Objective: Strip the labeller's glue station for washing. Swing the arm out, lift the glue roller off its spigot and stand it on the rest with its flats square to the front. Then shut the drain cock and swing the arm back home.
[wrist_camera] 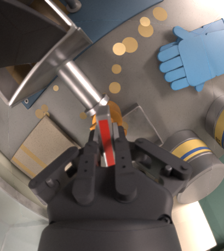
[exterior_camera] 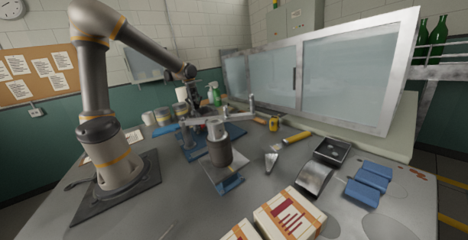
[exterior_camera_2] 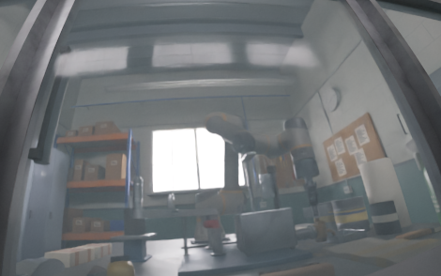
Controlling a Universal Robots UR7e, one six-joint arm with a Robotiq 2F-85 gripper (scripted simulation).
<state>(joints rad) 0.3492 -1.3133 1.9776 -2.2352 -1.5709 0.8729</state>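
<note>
The drain cock's red-faced lever [wrist_camera: 106,137] sits at the end of a steel drain pipe [wrist_camera: 78,86] under the glue tray, and it is clamped between the fingers of my closed gripper [wrist_camera: 105,143] [exterior_camera: 195,105]. The glue roller [exterior_camera: 218,145], a dark cylinder with a flatted steel top, stands upright on the grey rest plate [exterior_camera: 223,164] in front of the station. The swing arm [exterior_camera: 218,117] reaches out over the roller from its post [exterior_camera: 187,135].
A glazed guard cabinet [exterior_camera: 317,80] runs along the table's far right side. Striped tins [wrist_camera: 194,167] stand just right of my gripper, with a blue glove [wrist_camera: 197,57] beyond them. A scraper [exterior_camera: 271,161], a steel tray [exterior_camera: 332,151], blue pads [exterior_camera: 369,183] and boxes [exterior_camera: 288,216] lie on the near table.
</note>
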